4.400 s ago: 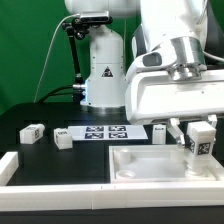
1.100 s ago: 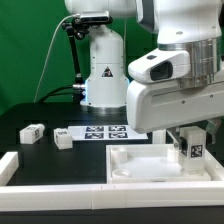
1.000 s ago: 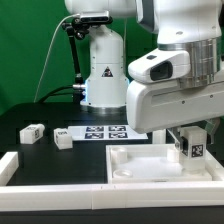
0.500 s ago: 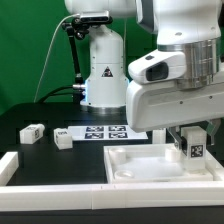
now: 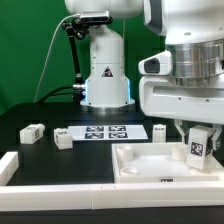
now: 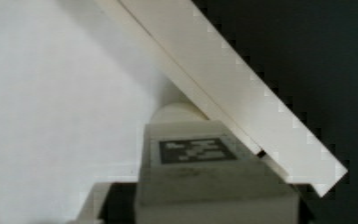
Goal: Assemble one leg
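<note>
My gripper is shut on a leg, a small white post with a black-and-white tag. It holds the leg upright at the right near corner of the large white tray-like part. In the wrist view the leg stands between my gripper's dark fingers, tight against the inside of the tray's raised rim. I cannot tell whether the leg's lower end touches the tray floor. Three more legs lie on the black table: two at the exterior view's left and one behind the tray.
The marker board lies flat in the middle of the table, in front of the arm's base. A low white rail runs along the front edge and turns up at the exterior view's left.
My gripper with the leg has shifted toward the exterior view's right. The tray-like part has slid the same way with it. The loose legs have not moved.
</note>
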You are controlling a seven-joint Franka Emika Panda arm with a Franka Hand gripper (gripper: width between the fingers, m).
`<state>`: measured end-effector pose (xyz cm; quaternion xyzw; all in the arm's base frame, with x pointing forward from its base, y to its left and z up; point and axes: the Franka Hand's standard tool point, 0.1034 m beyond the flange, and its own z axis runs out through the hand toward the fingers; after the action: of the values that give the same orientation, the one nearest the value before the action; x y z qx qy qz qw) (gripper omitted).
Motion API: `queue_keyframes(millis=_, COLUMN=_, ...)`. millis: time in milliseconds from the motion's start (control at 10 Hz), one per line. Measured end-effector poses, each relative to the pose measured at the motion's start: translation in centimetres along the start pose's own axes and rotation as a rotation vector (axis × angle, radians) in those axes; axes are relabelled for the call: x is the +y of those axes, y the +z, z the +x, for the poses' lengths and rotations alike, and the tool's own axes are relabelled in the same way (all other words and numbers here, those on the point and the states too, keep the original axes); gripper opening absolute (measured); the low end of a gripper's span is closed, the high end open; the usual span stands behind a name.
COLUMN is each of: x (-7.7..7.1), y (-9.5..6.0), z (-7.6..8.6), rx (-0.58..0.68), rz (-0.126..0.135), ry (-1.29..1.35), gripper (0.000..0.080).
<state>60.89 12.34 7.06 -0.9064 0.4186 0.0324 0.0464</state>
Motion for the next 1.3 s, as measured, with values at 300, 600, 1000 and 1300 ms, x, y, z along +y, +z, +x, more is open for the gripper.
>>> queue_keyframes(millis=300, x=-0.24, y=0.05, z=-0.25, rx=0.015, rz=0.001, ry=0.359, gripper=0.0294)
queue_keyframes(millis=600, x=-0.25, y=0.05, z=-0.18, rx=0.012, rz=0.005, ry=0.339, gripper=0.0294)
queue_keyframes(millis=1000, x=-0.14, y=-0.07, z=0.21, rx=0.014, rz=-0.002, ry=-0.035, gripper=0.0639)
queue_keyframes(millis=1300, x=-0.02, y=-0.09, z=0.41, rx=0.030, rz=-0.022, ry=-0.406, gripper=0.0648)
